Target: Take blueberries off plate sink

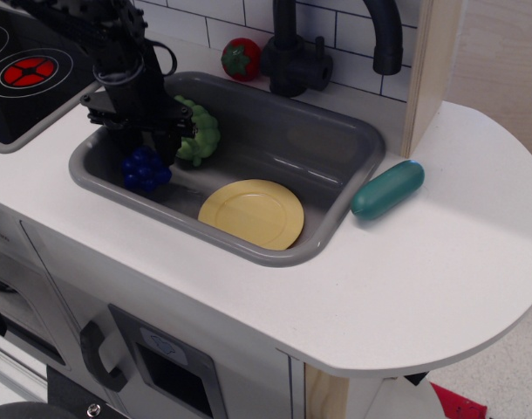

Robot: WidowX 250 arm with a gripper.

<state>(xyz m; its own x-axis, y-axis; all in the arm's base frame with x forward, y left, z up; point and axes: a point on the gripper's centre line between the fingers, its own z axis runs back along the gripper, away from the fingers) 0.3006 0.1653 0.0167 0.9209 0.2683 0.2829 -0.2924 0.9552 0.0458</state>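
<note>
The dark blue blueberries (145,169) are at the left end of the grey sink (336,140), low near its floor. My black gripper (146,150) reaches down from above with its fingers around the top of the cluster and looks shut on it. The pale yellow plate (251,213) lies flat and bare on the sink floor at the front middle, to the right of the blueberries and apart from them.
A light green bumpy toy vegetable (201,137) lies in the sink right behind my gripper. A red toy (241,58) and the black faucet (292,52) stand behind the sink. A teal capsule (387,188) lies on the white counter at right. The black stovetop (30,70) is at left.
</note>
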